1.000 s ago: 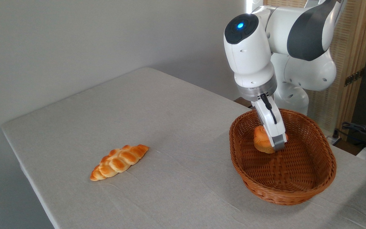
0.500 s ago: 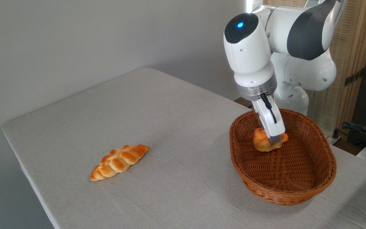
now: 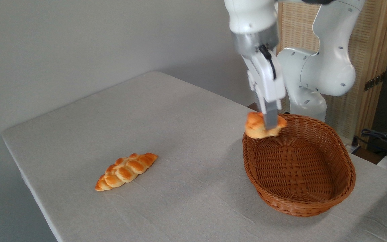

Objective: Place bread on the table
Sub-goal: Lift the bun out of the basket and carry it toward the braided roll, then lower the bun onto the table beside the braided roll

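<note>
Bread (image 3: pixel 260 125) hung in my pincer (image 3: pixel 271 125), pinched between the two fingers, clear of the wicker basket (image 3: pixel 299 164) and level with its far-left rim. A second before, the same bun had sat low inside the basket with my pincer open around it; half a second before, it had only begun to lift off the woven floor. By this moment my arm had risen a good way and drifted a little to the left, so the bun showed above the rim and not below it, and the basket lay empty. I judged the pick done and the carry under way. What remained was to bring the bun out over the bare grey cloth of the table (image 3: pixel 166 111) to the left of the basket, lower it and let go. The long braided loaf (image 3: pixel 126 170) lay well apart on the near-left of the table, so open cloth between it and the basket looked the easy place. My grip sat on the bun's right side, so it could have tipped on release.
</note>
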`<move>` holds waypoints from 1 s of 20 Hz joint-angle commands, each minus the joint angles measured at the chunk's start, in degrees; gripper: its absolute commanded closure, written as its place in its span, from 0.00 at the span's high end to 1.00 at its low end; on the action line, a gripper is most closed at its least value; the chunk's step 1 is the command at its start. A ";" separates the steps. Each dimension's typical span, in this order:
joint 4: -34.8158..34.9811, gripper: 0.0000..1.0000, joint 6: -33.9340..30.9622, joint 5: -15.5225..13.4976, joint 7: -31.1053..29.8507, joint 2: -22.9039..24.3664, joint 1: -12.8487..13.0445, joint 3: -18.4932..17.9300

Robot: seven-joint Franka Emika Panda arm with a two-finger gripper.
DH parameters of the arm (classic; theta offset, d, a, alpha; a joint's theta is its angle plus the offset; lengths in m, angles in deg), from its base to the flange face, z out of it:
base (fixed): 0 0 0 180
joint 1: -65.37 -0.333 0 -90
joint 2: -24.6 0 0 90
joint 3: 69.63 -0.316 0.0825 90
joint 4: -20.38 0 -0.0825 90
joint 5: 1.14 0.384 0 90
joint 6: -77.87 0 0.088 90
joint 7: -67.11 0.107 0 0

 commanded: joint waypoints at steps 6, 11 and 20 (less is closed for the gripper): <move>-14.66 0.30 13.62 -7.44 -14.31 -23.11 6.25 -0.03; -14.30 0.58 26.38 -7.53 -23.99 -33.40 8.11 0.66; -14.57 1.00 29.82 -9.19 -31.31 -35.00 8.02 2.34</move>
